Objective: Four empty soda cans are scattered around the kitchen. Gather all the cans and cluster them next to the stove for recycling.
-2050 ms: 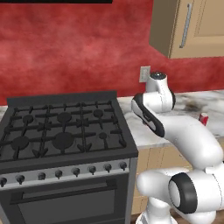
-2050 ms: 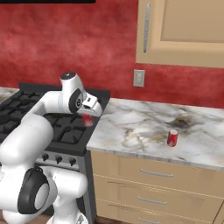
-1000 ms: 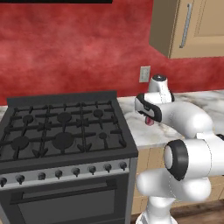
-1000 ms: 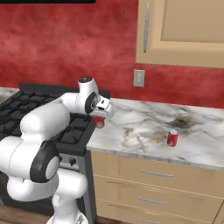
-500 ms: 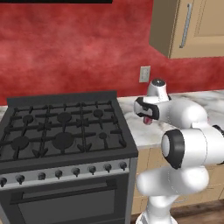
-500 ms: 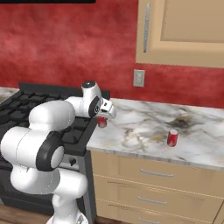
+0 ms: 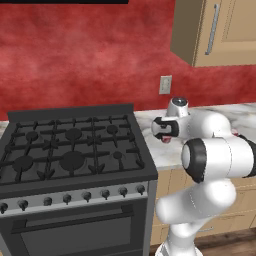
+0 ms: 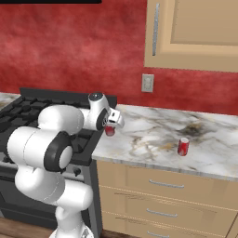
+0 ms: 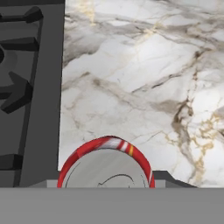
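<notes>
My gripper (image 8: 110, 126) is shut on a red soda can (image 8: 109, 131), held upright and low over the marble counter (image 8: 153, 135), just right of the stove (image 8: 28, 109). From the left base view the can (image 7: 168, 139) peeks out red below my gripper (image 7: 166, 136), beside the stove (image 7: 70, 150). In the hand view the can's silver top and red rim (image 9: 107, 168) sit between the fingertips, with the stove's black edge (image 9: 39, 96) to its left. A second red soda can (image 8: 183, 146) stands upright farther right on the counter.
A wall outlet (image 8: 148, 82) sits on the red backsplash behind the counter. A wooden wall cabinet (image 8: 190, 32) hangs above. Drawers (image 8: 162, 186) run below the counter. Bare marble (image 9: 140, 78) spreads right of the held can.
The held can has shifted slightly right and down beside the stove's edge. The arm's elbow has risen higher. The far red can has not moved.
</notes>
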Robot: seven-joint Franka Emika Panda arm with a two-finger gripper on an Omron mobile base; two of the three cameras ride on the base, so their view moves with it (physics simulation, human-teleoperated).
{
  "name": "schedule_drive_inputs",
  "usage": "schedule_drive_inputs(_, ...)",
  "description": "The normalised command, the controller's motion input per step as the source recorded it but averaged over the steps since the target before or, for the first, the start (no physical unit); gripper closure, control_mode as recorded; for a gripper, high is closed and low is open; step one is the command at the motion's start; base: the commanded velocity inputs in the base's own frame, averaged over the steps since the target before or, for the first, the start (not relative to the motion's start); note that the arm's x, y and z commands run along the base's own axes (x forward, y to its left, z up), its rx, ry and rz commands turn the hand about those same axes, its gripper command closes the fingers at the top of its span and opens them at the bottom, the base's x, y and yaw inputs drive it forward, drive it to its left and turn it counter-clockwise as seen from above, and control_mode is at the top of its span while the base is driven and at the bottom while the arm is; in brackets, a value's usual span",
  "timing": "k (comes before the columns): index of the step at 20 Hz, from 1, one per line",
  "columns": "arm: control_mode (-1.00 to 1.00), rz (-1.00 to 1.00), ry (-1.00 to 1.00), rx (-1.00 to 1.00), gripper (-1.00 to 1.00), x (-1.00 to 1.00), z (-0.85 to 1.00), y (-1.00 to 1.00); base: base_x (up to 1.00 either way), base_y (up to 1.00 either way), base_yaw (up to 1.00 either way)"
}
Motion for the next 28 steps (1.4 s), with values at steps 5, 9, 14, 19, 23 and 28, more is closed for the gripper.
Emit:
schedule_drive_inputs(5,-1.00,0.02,0.01,0.00,1.00,0.11,-0.17,0.00,0.00,0.00,0.00)
schedule_drive_inputs(9,-1.00,0.01,0.00,0.00,1.00,0.04,-0.20,-0.01,0.00,0.00,0.00)
schedule_drive_inputs(14,-1.00,0.01,0.00,0.00,1.00,0.01,-0.16,0.00,0.00,0.00,0.00)
schedule_drive_inputs(19,-1.00,0.01,0.00,0.00,1.00,0.00,-0.18,-0.01,0.00,0.00,0.00)
schedule_drive_inputs(23,-1.00,0.00,0.00,0.00,1.00,0.00,-0.17,-0.01,0.00,0.00,0.00)
schedule_drive_inputs(28,-1.00,0.00,-0.01,0.00,1.00,0.00,-0.16,0.00,0.00,0.00,0.00)
